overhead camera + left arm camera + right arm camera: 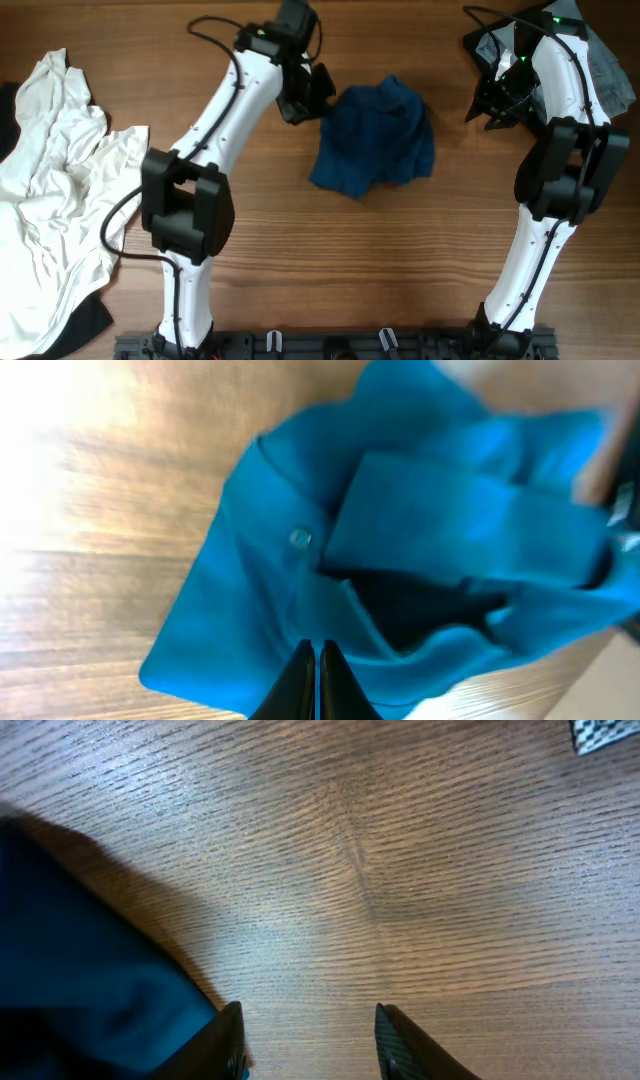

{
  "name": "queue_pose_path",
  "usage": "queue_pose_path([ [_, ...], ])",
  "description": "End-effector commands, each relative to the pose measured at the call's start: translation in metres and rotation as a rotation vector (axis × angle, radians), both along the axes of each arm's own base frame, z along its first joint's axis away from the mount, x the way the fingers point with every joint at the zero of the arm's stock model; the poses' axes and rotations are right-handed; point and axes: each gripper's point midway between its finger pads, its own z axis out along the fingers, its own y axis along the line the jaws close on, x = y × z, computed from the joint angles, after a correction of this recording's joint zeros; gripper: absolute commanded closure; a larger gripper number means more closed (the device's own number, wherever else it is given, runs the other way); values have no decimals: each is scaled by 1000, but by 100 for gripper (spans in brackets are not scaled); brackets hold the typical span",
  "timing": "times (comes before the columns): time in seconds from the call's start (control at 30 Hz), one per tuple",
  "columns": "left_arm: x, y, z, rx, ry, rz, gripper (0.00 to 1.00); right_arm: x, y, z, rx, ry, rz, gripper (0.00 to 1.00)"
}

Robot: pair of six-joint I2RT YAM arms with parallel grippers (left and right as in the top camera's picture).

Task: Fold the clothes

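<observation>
Toward the wooden table's [400, 260] far edge, my left gripper [318, 650] is hovering shut over the deep-blue cotton T-shirt [375, 135]; my right gripper [310, 1020] is hovering spread.

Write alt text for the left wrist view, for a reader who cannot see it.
A crumpled deep-blue cotton T-shirt lies in a heap on a brown wooden table, filling most of the frame. At the bottom edge the left gripper, with two black fingers, is shut over the shirt's near hem. Whether it pinches cloth is unclear.
</observation>
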Motion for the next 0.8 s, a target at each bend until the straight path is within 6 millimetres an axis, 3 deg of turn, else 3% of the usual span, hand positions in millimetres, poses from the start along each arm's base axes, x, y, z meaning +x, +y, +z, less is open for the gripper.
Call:
queue_pose_path([
  [0.0,-15,1,-25,46,68,-25,96,4,-4,14,-22,-36,15,57],
  [0.27,-48,2,-58,64,196,-45,96,4,-4,14,-22,-37,18,57],
  [0.57,-86,-59,-62,11,181,-234,96,4,-4,14,-22,-36,18,57],
  [0.77,-94,-61,-61,17,187,-262,96,5,-5,14,-23,-42,18,55],
])
